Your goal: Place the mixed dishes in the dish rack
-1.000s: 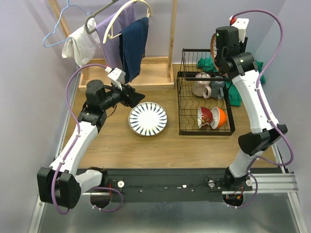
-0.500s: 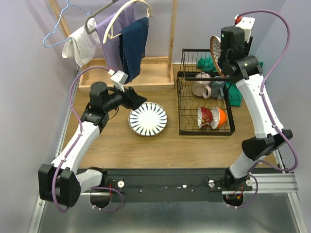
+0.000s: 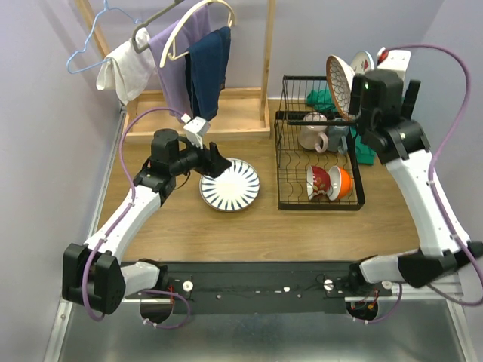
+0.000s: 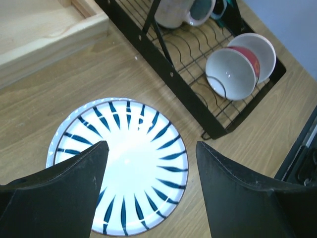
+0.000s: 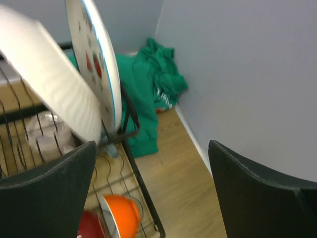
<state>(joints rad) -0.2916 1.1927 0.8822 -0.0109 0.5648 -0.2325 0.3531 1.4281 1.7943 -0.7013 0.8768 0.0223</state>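
The blue-striped white plate (image 3: 230,185) lies flat on the table left of the black wire dish rack (image 3: 285,162). My left gripper (image 3: 216,161) hovers open over its left side, with the plate (image 4: 138,163) well below the fingers and untouched. In the rack's lower tier sit a pale mug (image 3: 312,136), a red bowl (image 3: 321,181) and an orange bowl (image 3: 341,182). Two plates stand on edge in the upper tier: a red-patterned one (image 3: 339,75) and the white fruit-motif one (image 5: 96,64). My right gripper (image 5: 152,148) is open and empty, to their right.
A green cloth (image 5: 153,84) lies behind the rack against the right wall. A wooden clothes stand (image 3: 226,113) with hung garments stands at the back left. A second grey mug (image 3: 337,136) sits in the rack. The rack's front corner (image 4: 213,131) is near the plate.
My left gripper has moved right and down, over the striped plate. My right gripper has drawn back to the right, away from the upright plates in the rack.
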